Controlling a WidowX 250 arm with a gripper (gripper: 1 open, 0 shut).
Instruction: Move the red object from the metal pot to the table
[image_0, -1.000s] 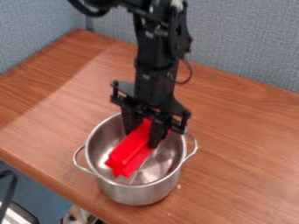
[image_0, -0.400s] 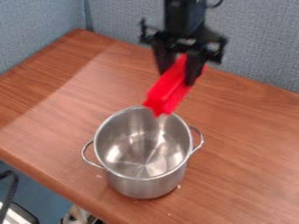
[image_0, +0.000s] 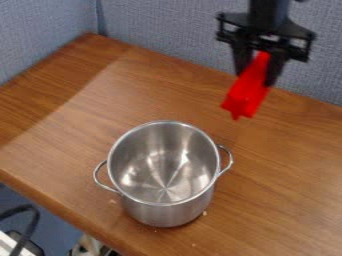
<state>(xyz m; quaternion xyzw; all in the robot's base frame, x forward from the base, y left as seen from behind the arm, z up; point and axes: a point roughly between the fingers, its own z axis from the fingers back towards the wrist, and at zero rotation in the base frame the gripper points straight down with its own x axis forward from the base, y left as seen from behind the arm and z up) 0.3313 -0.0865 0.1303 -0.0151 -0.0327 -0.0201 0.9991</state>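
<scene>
Across the whole lower view runs the table (image_0: 80, 90), a brown wooden top with visible grain and a rounded near edge; a blue-grey wall stands behind it. Near the front edge sits the pot (image_0: 163, 185), round, shiny steel, upright, with a small loop handle on its left side and another on its right, and only brushed metal showing inside. At upper right, well apart from the pot, the black arm comes down from the top edge, and its gripper (image_0: 262, 62) points downward. Its jaws are clenched on the upper end of the block (image_0: 249, 88), a bright red bar that hangs tilted, lower end toward the left. It is held in the air above the table's far right part, touching neither wood nor pot.
</scene>
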